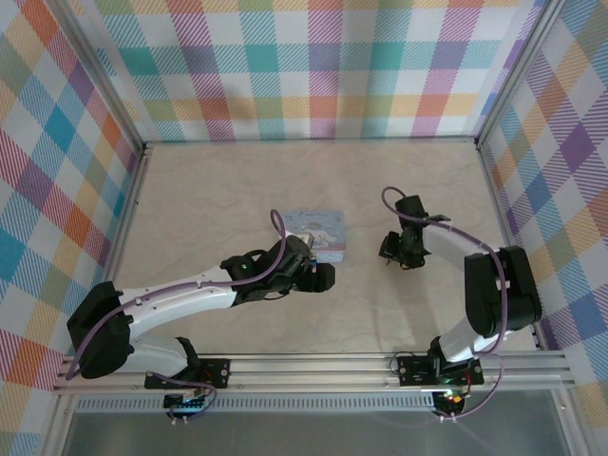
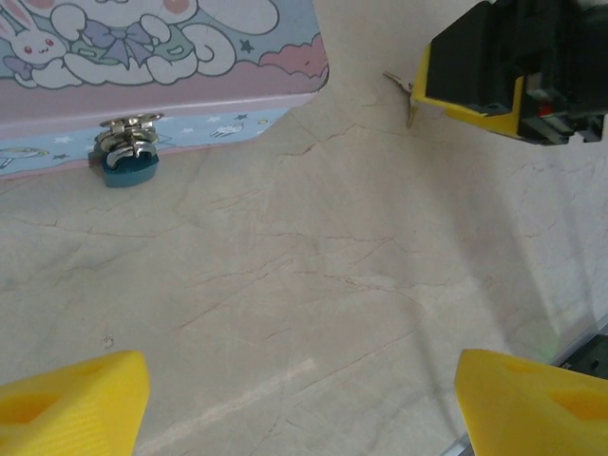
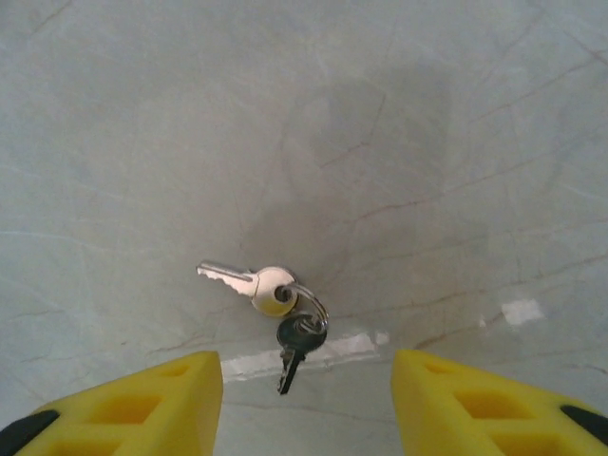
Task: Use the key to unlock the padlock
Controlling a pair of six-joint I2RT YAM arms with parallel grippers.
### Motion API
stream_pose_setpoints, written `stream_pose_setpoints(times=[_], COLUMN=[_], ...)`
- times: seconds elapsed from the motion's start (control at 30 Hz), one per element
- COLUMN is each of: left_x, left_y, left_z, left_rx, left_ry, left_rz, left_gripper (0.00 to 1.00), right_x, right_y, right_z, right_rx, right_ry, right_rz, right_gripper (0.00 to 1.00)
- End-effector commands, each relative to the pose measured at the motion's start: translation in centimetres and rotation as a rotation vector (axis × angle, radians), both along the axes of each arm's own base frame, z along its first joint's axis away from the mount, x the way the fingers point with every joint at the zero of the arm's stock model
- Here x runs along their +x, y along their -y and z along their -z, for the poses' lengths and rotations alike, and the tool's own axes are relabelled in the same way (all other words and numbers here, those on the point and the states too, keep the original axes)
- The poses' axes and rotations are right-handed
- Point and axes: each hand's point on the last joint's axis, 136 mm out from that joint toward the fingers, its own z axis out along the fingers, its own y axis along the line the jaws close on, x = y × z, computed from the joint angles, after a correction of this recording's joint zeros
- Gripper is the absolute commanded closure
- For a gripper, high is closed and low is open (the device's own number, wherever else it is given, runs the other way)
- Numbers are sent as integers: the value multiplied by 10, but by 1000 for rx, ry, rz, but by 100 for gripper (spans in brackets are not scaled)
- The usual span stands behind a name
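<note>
Pickup step: right gripper (image 3: 306,380), spread, brackets the key (image 3: 233,276) on the table (image 3: 446,133); left gripper (image 2: 304,389) also spread. Next: pinch the key's head squarely.

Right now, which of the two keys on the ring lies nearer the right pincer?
The dark key, pointing from the ring back toward the right pincer. The silver key lies farther out, its blade pointing left.

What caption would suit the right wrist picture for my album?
Right gripper poised with jaws apart over two ringed keys lying on the marbled table.
</note>
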Motion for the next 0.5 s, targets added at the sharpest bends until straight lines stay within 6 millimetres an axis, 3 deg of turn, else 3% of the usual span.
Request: stream_pose_setpoints(times=[0.0,0.3,0.47], left_x=[-2,-2,-2], left_y=[2,3,2], left_z=[-6,1,4], left_rx=[-24,-25,-22], left_ry=[12,1,-3], left_rz=[-11,-16,-23], left_gripper=[16,16,16], right_x=[11,14,14], right_y=[-4,-5,-8], right_z=[0,13,22], right_rx=[14,5,15], right_ry=[18,-14,-40], right_rz=[-14,-27,-37], right_gripper=[51,57,75])
